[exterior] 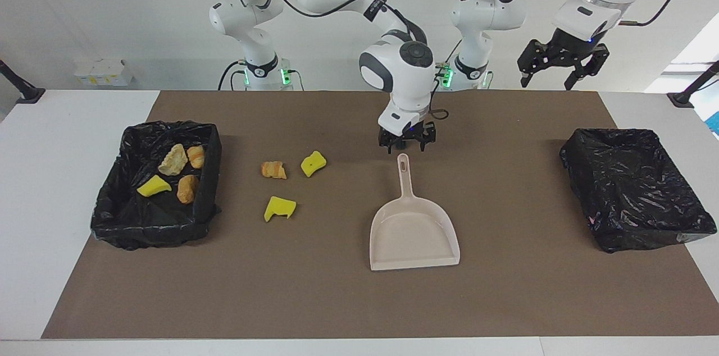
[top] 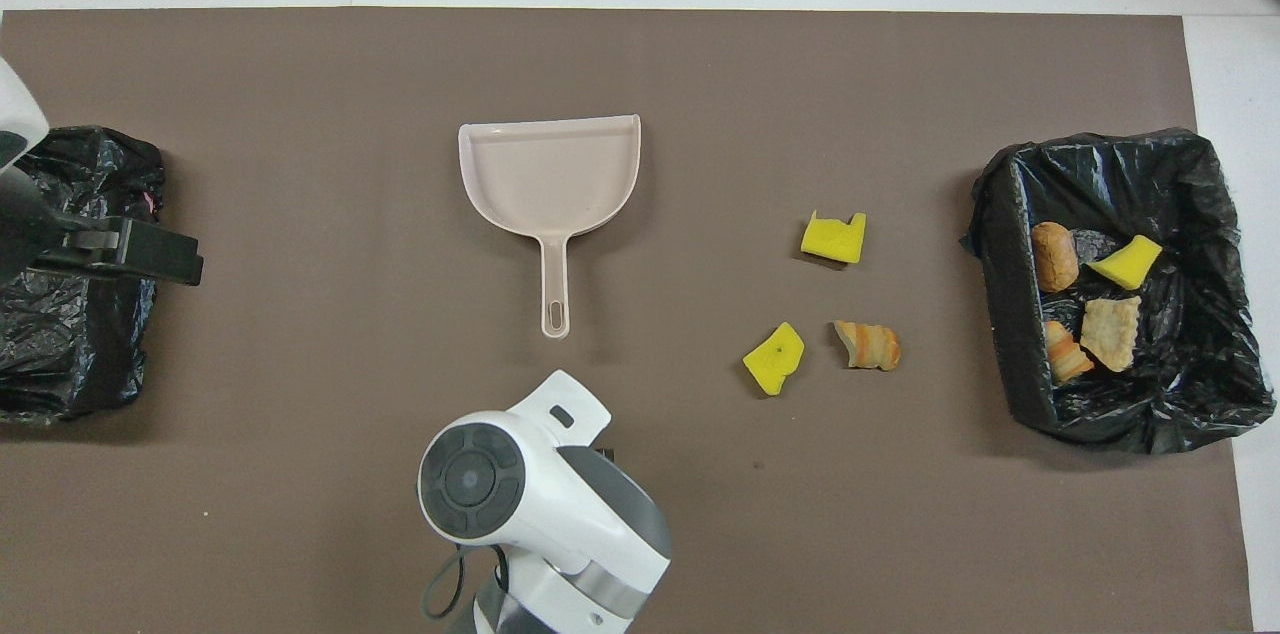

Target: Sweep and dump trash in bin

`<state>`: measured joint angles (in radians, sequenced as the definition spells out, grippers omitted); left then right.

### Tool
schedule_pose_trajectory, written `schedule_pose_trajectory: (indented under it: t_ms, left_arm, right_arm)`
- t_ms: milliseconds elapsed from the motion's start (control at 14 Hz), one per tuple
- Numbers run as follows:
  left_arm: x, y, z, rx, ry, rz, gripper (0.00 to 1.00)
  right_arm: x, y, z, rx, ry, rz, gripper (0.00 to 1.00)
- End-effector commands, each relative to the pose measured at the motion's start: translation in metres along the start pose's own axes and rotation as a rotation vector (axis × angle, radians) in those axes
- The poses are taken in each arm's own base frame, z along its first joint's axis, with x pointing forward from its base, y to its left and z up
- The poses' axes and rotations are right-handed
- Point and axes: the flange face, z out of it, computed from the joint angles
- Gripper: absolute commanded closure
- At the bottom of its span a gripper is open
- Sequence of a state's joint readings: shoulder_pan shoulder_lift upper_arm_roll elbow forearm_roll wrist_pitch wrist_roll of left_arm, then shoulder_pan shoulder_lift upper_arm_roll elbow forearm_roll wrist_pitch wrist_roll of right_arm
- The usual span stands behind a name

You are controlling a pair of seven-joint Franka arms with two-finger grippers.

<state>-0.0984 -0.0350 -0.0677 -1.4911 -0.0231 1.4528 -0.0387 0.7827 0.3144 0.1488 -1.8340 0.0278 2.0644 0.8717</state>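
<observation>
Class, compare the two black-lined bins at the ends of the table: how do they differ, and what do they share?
The bin at the right arm's end holds four scraps: a yellow sponge piece and three bread chunks; the bin at the left arm's end shows none. Three loose scraps lie on the mat beside the first; none lie beside the second. The left gripper hangs near the second. Both are rectangular, lined with crinkled black plastic.

In the overhead view the right gripper (top: 560,459) is hidden under its own white wrist, so its jaws cannot be seen there. The left gripper (top: 150,254) covers part of the empty black-lined bin (top: 70,354), and that bin is cut off by the picture's edge. The counter (exterior: 33,187) runs out of frame at both ends in the facing view.
</observation>
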Motion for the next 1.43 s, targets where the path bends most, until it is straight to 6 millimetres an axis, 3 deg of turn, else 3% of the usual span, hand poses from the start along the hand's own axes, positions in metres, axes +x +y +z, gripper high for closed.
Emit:
schedule_pose_trajectory:
  t_ms: [0, 214, 429, 643, 786, 929, 1071, 1214, 1357]
  left_arm:
    - [-0.001, -0.003, -0.006, 0.011, -0.005, 0.005, 0.00]
    - [-0.001, -0.003, -0.006, 0.011, -0.005, 0.005, 0.00]
    - [-0.001, -0.003, -0.005, 0.012, -0.007, 0.005, 0.00]
    - [-0.001, -0.003, -0.006, 0.011, -0.005, 0.005, 0.00]
    - [-0.001, -0.003, -0.005, 0.012, -0.007, 0.005, 0.00]
    - [-0.001, -0.003, -0.005, 0.011, -0.007, 0.005, 0.00]
    - [-0.001, -0.003, -0.005, 0.011, -0.007, 0.005, 0.00]
    - [-0.001, -0.003, -0.006, 0.011, -0.005, 0.007, 0.00]
    - [-0.001, -0.003, -0.006, 0.012, -0.005, 0.005, 0.00]
  right_arm:
    - [-0.053, 0.013, 0.008, 0.038, -0.089, 0.057, 0.00]
    - [-0.100, 0.034, 0.032, 0.042, -0.188, 0.017, 0.00]
    - [-0.113, 0.036, 0.040, 0.095, -0.175, 0.038, 0.02]
    - [-0.113, 0.035, 0.039, 0.102, -0.174, 0.035, 0.23]
    - [-0.111, 0.033, 0.039, 0.112, -0.165, 0.014, 0.43]
    - [-0.110, 0.030, 0.037, 0.115, -0.166, 0.007, 1.00]
    - [-0.104, 0.024, 0.028, 0.105, -0.170, 0.010, 1.00]
    - [-0.092, 0.037, 0.016, 0.078, -0.190, 0.029, 1.00]
    - [-0.076, 0.068, -0.023, 0.088, -0.199, 0.080, 1.00]
